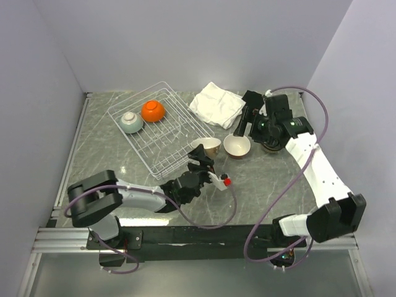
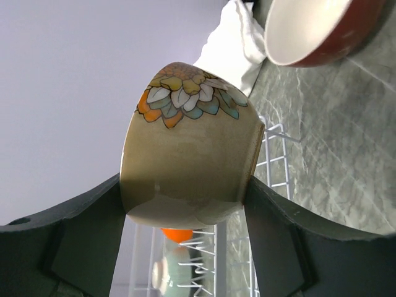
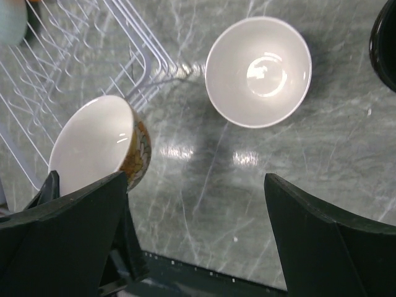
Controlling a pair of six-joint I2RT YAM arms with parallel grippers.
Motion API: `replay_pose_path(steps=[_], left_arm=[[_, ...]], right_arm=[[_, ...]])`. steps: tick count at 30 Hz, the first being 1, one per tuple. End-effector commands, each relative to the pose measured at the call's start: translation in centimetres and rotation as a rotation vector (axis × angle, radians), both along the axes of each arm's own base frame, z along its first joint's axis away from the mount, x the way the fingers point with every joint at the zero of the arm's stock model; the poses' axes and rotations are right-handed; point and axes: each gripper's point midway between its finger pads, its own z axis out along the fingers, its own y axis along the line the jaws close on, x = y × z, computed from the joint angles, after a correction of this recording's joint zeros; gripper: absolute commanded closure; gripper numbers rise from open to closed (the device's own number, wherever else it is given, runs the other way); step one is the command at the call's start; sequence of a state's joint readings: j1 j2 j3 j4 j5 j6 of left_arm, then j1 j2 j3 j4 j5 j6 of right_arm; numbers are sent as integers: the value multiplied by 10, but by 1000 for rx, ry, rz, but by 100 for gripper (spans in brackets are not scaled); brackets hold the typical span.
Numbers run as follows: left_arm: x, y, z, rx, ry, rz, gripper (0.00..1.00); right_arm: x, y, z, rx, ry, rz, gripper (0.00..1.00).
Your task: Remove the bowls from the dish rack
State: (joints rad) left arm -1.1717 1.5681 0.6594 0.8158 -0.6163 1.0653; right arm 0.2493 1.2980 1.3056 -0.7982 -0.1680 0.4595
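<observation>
A tan bowl (image 2: 185, 154) with a painted flower band under its rim hangs tilted in the left end effector (image 2: 184, 185), whose two fingers (image 2: 93, 229) pinch its outer wall from opposite sides. It is at the near right corner of the dish rack (image 1: 162, 133); it touches neither the wire there nor the tabletop (image 1: 260, 185). Its cream inside shows in the right wrist view. In the far left part of the rack two more bowls lie bottom up, touching or almost touching: an orange bowl (image 1: 153, 111) and, to its near left, a pale blue-green bowl (image 1: 131, 122). Just right of the held bowl a red bowl (image 1: 237, 145) stands upright on the tabletop, its inside cream and glossy. Further right, a dark bowl (image 3: 387, 43) is cut by the edge of the right wrist view. The right end effector (image 3: 195, 179) hovers above the red bowl with its fingers spread wide, gripping nothing. A folded white cloth (image 1: 216, 104) lies on the tabletop at the far side, right of the rack.
</observation>
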Motion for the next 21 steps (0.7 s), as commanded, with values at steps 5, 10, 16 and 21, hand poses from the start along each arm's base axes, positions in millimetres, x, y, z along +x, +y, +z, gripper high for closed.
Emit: replay_pose_path(steps=[5,10,16,21], left_arm=[[-20,-18,51,-130,-226,-2,99],[-29,-27,41,-88,-217,-27,98],[-35,-36,32,-50,-204,-51,98],[-38,-42,23,-19,-184,-70,97]], right_arm=[[-13,21,-2,-5,167,133,0],[-19,32,-16,-31,274,199,5],[-28,40,-36,-77,386,262,14],[-35,46,-49,-135,440,316,19]])
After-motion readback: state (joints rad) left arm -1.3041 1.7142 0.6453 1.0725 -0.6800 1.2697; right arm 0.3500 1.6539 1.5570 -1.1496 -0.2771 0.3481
